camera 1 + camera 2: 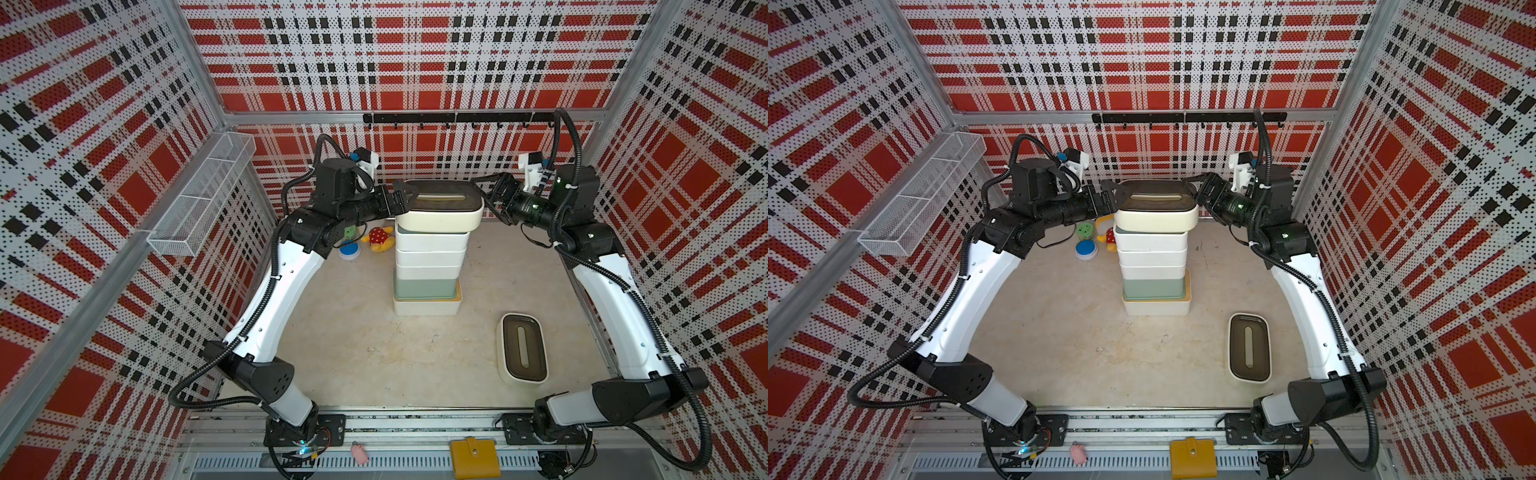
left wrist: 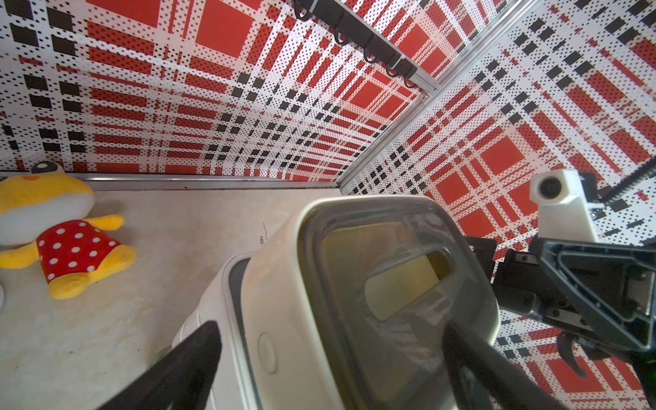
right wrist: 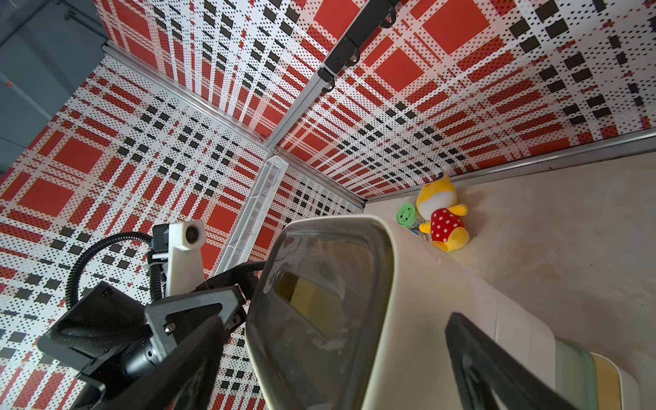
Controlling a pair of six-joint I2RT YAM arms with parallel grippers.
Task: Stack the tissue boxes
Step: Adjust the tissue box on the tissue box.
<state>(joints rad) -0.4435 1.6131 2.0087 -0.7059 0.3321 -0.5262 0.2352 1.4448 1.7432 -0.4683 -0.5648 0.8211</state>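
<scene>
- Looking at a stack (image 1: 428,266) six high, near the middle of the table (image 1: 353,365), with the top box (image 1: 438,210) set a touch askew and overhanging the one beneath.
- Flanked at its short ends by the left gripper (image 1: 405,194) and right gripper (image 1: 482,192), each with jaws spread wide. Straddling those ends by the wrist views, though touching or just clear is impossible to call.
- Left to place: one loose box (image 1: 521,349) lying flat toward the front right corner, slot up, well apart from the stack.
- Probably light and hollow, going by the open slot and thin shell. Stiff walls, smooth and glossy, so likely slippery under the pads.
- Best taken low on the walls, below the lid rim: across the narrow width with one gripper, or end to end with both arms as here. Not by the lid, which looks likely to lift off.
- Worth watching the height too: a tall, narrow tower, easy to tip with a sideways brush, so calling for a level, straight-down set-down and a clean retreat outward.
</scene>
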